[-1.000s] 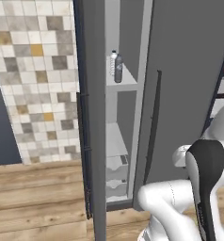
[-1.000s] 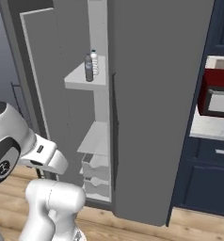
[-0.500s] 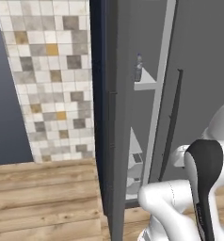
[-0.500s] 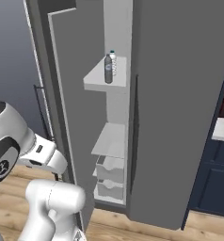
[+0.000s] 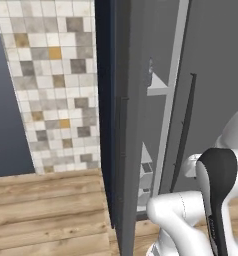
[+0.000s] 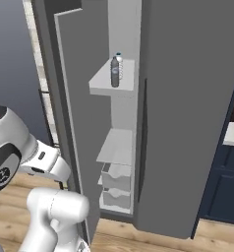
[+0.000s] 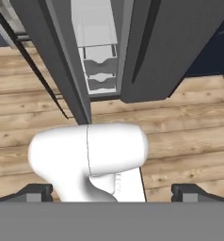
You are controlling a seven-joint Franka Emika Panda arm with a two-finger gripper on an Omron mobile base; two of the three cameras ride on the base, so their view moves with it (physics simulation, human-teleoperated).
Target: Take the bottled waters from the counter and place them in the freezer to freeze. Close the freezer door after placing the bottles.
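- The tall matte grey freezer door (image 6: 72,118) with its thin dark bar handle (image 5: 122,150) stands on the left, partly open; its edge hangs just in front of the arm.
- Risk, as I judge it: a push landing on the door's thin edge rather than its flat face could slip off and leave it ajar, and the folded arm sits near the swing path.
- To its right, the narrow freezer with pale grey-white interior (image 6: 120,147) shows white shelves and drawers.
- The two small plastic water bottles (image 6: 115,71) stand upright, close together, on the upper white shelf (image 6: 106,86), so only the closing appears left.
- The two-finger gripper (image 7: 111,192) points down at the wooden floor (image 7: 189,141), fingers spread fully wide, holding and touching nothing.
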